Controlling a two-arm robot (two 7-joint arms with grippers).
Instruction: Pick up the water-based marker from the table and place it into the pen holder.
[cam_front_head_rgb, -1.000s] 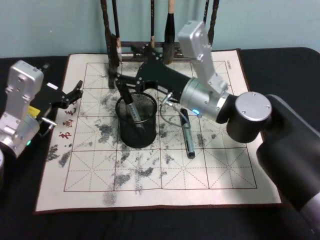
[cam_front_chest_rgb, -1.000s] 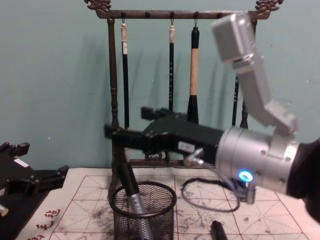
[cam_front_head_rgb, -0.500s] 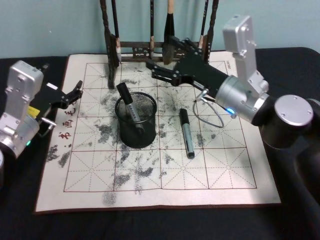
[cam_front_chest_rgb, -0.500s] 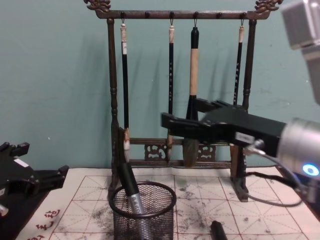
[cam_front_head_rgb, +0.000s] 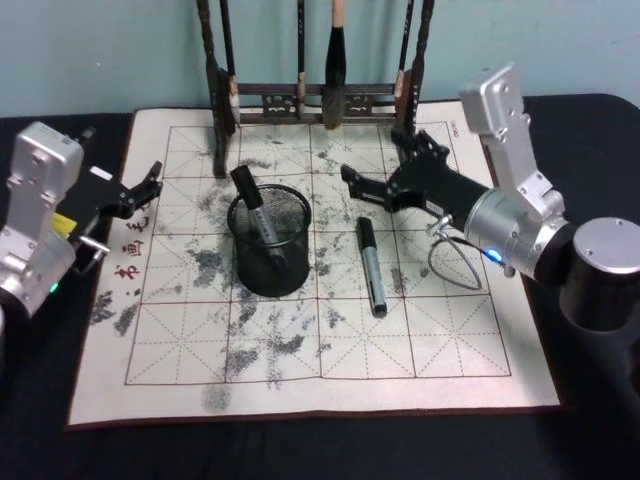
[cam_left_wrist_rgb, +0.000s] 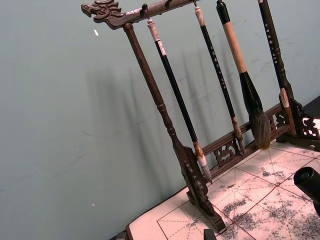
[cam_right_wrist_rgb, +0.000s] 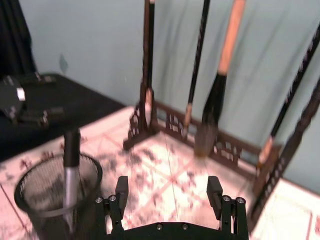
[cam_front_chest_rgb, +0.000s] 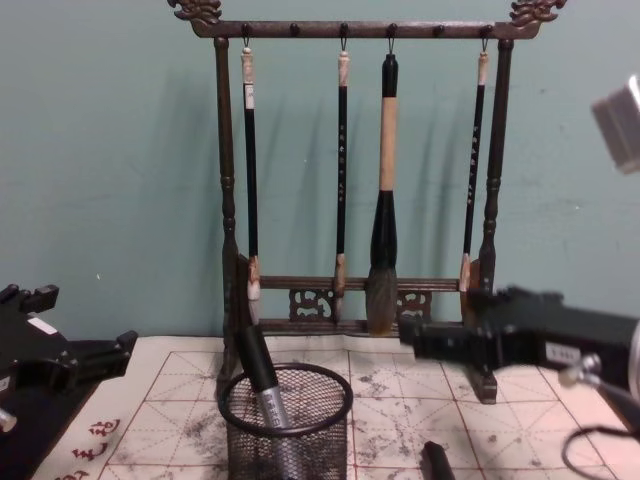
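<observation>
The pen holder (cam_front_head_rgb: 268, 245), a black wire-mesh cup, stands on the calligraphy mat left of centre. A water-based marker (cam_front_head_rgb: 250, 203) with a black cap and grey barrel leans inside it, cap up; in the chest view the marker (cam_front_chest_rgb: 260, 377) rises above the holder's rim (cam_front_chest_rgb: 287, 399). A second marker (cam_front_head_rgb: 371, 266) lies flat on the mat to the holder's right. My right gripper (cam_front_head_rgb: 378, 160) hovers open and holding nothing, right of the holder and behind the lying marker. In the right wrist view the gripper (cam_right_wrist_rgb: 167, 196) has the holder (cam_right_wrist_rgb: 50, 202) off to one side. My left gripper (cam_front_head_rgb: 148, 187) is parked open at the mat's left edge.
The tall dark wooden brush rack (cam_front_head_rgb: 305, 95) stands along the mat's far edge with several brushes hanging from it. The ink-stained gridded mat (cam_front_head_rgb: 300, 350) has free room in front. A thin cable (cam_front_head_rgb: 455, 265) loops under my right wrist.
My right gripper has pulled away from above the pen holder, moving right and down. The marker stays leaning in the holder. The left arm has not moved.
</observation>
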